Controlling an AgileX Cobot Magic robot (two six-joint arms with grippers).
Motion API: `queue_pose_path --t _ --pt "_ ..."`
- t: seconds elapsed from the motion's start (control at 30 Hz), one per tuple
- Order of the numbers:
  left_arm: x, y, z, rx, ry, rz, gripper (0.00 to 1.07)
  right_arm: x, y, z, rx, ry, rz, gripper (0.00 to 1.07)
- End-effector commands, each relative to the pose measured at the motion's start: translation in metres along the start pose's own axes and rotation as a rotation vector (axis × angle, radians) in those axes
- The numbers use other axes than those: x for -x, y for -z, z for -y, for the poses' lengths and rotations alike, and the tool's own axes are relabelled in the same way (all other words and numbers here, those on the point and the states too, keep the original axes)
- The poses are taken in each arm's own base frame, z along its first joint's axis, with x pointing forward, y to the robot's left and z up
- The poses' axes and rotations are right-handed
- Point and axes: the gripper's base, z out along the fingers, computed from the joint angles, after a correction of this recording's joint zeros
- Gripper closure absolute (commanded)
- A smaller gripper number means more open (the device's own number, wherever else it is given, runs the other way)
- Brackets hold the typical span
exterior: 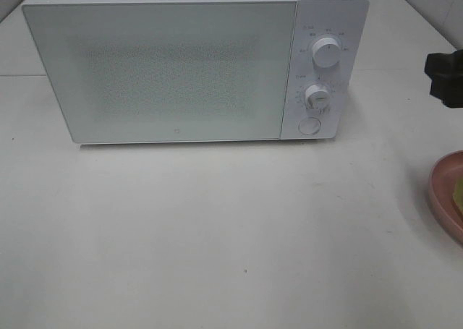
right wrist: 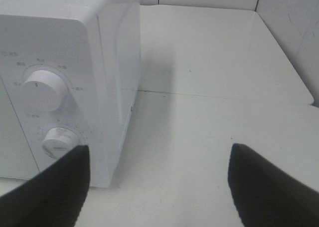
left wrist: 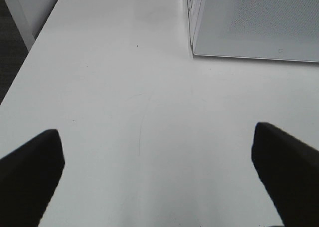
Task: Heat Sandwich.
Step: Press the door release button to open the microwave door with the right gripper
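Note:
The white microwave (exterior: 166,69) stands at the back of the table with its door shut. At the right edge of the exterior view lies a pink plate (exterior: 443,191), cut off by the frame. A yellow-green sliver of the sandwich (exterior: 459,192) shows on it. My right gripper (right wrist: 159,149) is open and empty, hovering to the right of the microwave's control panel (right wrist: 50,112); its black body (exterior: 445,79) shows behind the plate. My left gripper (left wrist: 154,137) is open and empty over bare table, to the left front of the microwave (left wrist: 254,22). It is out of the exterior view.
The control panel carries two white knobs (exterior: 327,53) (exterior: 317,95) and a round button (exterior: 309,126). The white table (exterior: 217,228) stretches in front of the microwave. Its left edge (left wrist: 20,67) drops off beside my left gripper. A wall runs behind.

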Motion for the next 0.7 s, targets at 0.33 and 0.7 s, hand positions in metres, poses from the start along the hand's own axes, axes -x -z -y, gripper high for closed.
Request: queue_pose_path --t 0.33,0.7 --pt "-0.003 0.003 0.000 -0.005 0.004 0.029 0.09 -0.018 -0.025 -0.041 0.072 0.014 0.007 0.34" --pt "-0.003 0.003 0.000 -0.005 0.004 0.029 0.09 -0.046 -0.036 -0.070 0.018 -0.056 0.048 0.34"
